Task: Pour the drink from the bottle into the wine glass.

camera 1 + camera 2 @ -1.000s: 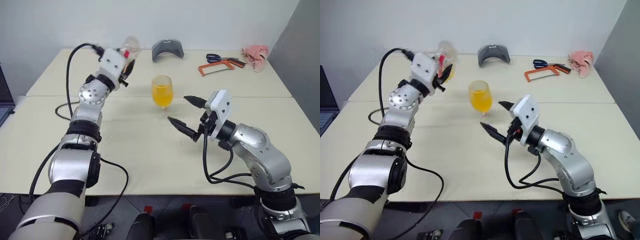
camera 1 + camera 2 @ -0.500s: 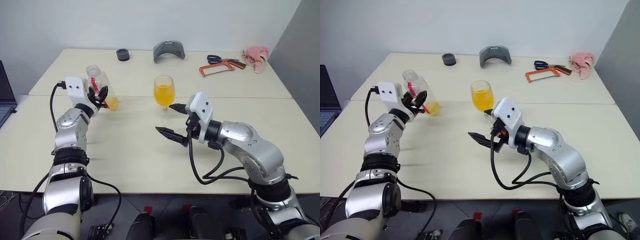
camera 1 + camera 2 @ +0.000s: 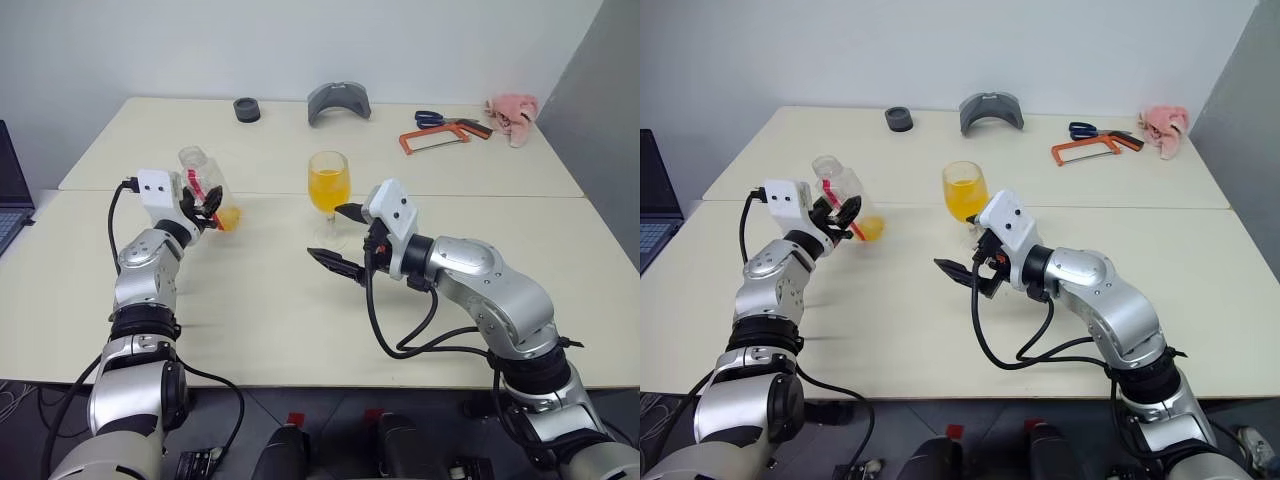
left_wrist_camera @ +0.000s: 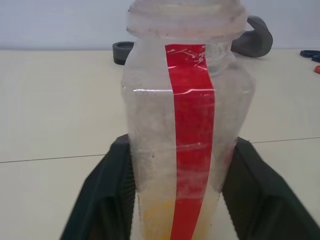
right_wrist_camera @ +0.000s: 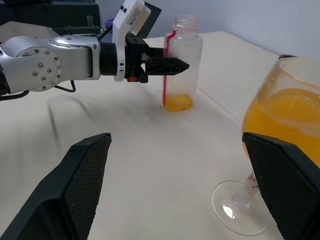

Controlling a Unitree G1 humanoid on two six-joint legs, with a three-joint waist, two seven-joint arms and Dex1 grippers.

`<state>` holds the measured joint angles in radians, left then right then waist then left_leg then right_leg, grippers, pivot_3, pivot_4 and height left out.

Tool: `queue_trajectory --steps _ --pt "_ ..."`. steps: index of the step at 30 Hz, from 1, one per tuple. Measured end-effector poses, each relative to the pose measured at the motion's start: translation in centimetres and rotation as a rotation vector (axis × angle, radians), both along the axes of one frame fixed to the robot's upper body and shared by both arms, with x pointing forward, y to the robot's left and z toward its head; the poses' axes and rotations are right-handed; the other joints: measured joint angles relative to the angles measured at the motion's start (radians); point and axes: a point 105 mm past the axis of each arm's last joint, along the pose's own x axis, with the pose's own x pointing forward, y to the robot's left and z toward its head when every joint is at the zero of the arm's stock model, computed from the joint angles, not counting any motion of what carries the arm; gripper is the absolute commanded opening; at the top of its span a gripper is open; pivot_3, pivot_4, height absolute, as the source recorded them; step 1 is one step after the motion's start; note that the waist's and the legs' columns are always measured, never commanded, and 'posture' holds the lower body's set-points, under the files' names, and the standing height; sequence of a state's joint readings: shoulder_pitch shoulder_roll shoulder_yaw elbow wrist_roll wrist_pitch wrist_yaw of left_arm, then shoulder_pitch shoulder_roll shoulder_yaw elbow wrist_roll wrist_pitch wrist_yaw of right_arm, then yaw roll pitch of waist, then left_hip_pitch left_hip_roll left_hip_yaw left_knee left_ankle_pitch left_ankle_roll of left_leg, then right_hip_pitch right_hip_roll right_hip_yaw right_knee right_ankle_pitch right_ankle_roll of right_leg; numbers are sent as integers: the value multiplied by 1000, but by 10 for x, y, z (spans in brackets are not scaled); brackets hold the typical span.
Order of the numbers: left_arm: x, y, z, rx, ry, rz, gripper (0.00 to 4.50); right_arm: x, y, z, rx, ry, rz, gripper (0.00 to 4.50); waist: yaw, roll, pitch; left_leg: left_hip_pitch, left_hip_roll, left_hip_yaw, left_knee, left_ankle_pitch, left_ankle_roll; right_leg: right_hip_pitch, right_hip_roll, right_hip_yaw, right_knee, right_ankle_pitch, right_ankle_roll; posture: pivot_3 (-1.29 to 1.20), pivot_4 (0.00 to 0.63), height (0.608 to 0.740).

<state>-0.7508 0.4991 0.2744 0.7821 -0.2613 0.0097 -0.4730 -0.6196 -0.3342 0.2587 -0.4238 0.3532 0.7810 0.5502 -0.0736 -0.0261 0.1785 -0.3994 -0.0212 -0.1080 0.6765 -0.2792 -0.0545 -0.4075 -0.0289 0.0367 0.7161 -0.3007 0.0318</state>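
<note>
We see an evenly, brightly lit scene under soft light from above: the pale cream table (image 3: 300,300) carries only faint, diffuse shadows and no glare. In the wrist views, the near black fingers (image 5: 85,185) look soft.

Two cream tables (image 3: 300,300) butt together before a plain white wall (image 3: 300,45).

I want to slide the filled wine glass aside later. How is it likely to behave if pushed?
Probably top-heavy: the wine glass holds the drink high in its bowl over a thin stem and small foot, so a push on the bowl could tip it. It looks like thin clear glass, likely fragile. The liquid may slosh, since it fills much of the bowl.
</note>
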Motion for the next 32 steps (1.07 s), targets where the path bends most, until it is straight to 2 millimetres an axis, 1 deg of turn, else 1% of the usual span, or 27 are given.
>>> queue_trajectory --steps 2,4,7,10,13,16,18,20,21,24,26,29,32 --pt "0 0 -2 9 2 0 4031 0 0 0 -1 0 0 4500 0 0 0 0 0 0 0 0 0 0 0 0 0 0 0 0 150 740" --pt "-1 0 -1 20 -9 -5 4484 0 0 0 -2 0 0 4500 0 0 0 0 0 0 0 0 0 0 0 0 0 0 0 0 150 740" --pt "-3 0 -5 42 -9 -8 4484 0 -2 -3 -8 8 -6 4500 1 0 0 0 0 0 0 0 0 0 0 0 0 0 0 0 150 740" --pt "-9 2 -15 67 12 -3 4484 1 -10 -15 -24 23 -36 4500 2 0 0 0 0 0 0 0 0 0 -1 0 0 0 0 0 150 740" --pt "-18 4 -23 128 17 -1 4484 -2 -19 -31 -17 29 -65 4500 6 0 0 0 1 0 0 0 0 0 -2 0 0 0 0 0 150 740" --pt "-30 6 -29 184 12 4 4484 -9 -30 -53 14 30 -116 4500 8 0 0 0 1 0 -1 0 0 0 -4 1 -1 0 0 0 150 740" --pt "-40 7 -29 210 1 13 4484 -13 -40 -65 79 28 -182 4500 9 -1 0 0 4 0 -1 0 0 1 -5 1 -1 0 0 0 150 740" --pt "-49 9 -29 217 0 37 4484 -13 -52 -75 139 23 -271 4500 11 -1 0 0 4 1 -1 0 1 1 -5 1 -1 0 0 0 150 740" --pt "-54 8 -30 203 -2 52 4484 -11 -61 -78 170 6 -326 4500 13 -1 0 1 4 2 -1 0 1 1 -5 1 -1 0 0 0 150 740" --pt "-64 3 -32 176 5 58 4484 -6 -76 -77 223 -45 -424 4500 18 -1 0 3 4 2 -1 0 1 3 -4 1 -1 0 0 0 150 740" --pt "-69 -1 -34 161 2 57 4484 -5 -81 -81 246 -55 -458 4500 20 -1 0 3 4 2 -1 0 1 4 -1 1 -1 0 0 0 150 740" --pt "-75 -9 -35 147 -11 43 4484 -2 -87 -92 272 -36 -514 4500 20 -1 0 3 5 3 -1 0 1 4 1 2 -1 0 0 0 150 740" --pt "-78 -12 -34 142 -16 40 4484 0 -93 -96 273 -40 -549 4500 20 -1 0 4 7 4 -1 0 1 4 2 2 -1 0 0 0 150 740"
